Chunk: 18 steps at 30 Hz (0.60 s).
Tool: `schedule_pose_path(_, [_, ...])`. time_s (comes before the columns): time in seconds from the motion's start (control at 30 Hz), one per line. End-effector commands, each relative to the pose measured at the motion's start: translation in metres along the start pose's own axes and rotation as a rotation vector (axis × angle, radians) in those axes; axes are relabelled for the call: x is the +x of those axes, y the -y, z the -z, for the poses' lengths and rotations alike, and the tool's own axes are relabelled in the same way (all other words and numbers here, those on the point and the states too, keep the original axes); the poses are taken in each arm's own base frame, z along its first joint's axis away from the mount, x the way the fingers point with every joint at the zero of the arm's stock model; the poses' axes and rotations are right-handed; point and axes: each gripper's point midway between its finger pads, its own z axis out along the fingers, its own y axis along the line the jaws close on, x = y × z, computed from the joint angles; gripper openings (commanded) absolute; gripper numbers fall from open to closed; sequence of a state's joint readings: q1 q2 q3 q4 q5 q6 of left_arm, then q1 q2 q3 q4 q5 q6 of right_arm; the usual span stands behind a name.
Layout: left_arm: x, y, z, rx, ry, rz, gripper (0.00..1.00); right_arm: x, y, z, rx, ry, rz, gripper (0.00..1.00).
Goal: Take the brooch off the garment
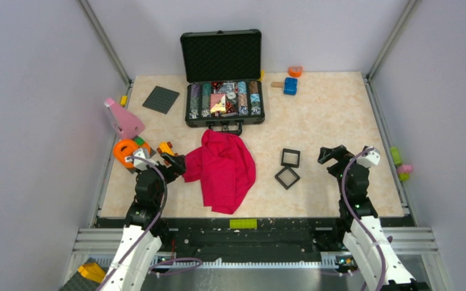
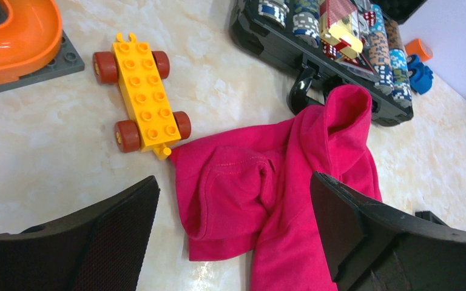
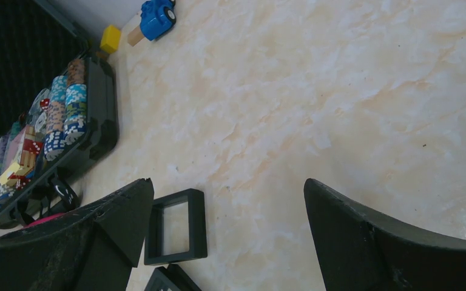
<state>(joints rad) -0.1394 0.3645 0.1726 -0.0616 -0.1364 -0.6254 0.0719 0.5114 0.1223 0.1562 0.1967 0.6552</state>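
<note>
From above, my left arm is folded at the near edge with its forearm raised. My left gripper [image 1: 174, 162] sits low over the table [image 1: 340, 109], just beside the left edge of the garment [image 1: 223, 168], a crumpled crimson cloth. My right arm stands much the same way, well apart on the other side. My right gripper [image 1: 331, 154] is turned toward two black square frames [image 1: 290, 151] a little to its left. Past the cloth lies an open black case [image 1: 223, 91] full of chips. Pale lilac walls close in the beige marbled top on three sides.

Through my left wrist, both fingers [image 2: 97, 242] stand wide apart and hold nothing. The garment's folds lie between them and just ahead, and one fold runs under the right finger. Ahead and to the left, a yellow toy car [image 2: 142, 91] with red wheels touches the cloth's corner. Further left is an orange ring toy [image 2: 21, 30]. I cannot make out the brooch on any fold that shows, either here or from above.

Through my right wrist, the fingers are again spread wide and empty, with bare marbled top between them. One frame lies just beside the left finger. The case is far ahead on the left, and a blue block [image 3: 156, 15] is beyond it.
</note>
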Motion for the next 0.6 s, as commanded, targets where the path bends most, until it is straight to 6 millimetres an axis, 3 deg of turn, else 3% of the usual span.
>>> schedule_pose_path(0.0, [0.001, 0.017, -0.001, 0.102, 0.0, -0.025, 0.98, -0.012, -0.009, -0.001, -0.017, 0.031, -0.003, 0.98])
schedule_pose_path(0.17, [0.017, 0.048, 0.003, 0.3, -0.081, -0.077, 0.91, -0.01, -0.014, -0.001, -0.044, 0.031, -0.036, 0.99])
schedule_pose_path(0.37, [0.03, 0.061, -0.001, 0.365, -0.155, -0.077, 0.89, -0.005, -0.045, -0.002, -0.186, -0.049, 0.026, 0.99])
schedule_pose_path(0.57, [0.04, 0.077, -0.007, 0.409, -0.206, -0.108, 0.86, 0.015, -0.07, -0.006, -0.317, -0.164, 0.06, 0.98])
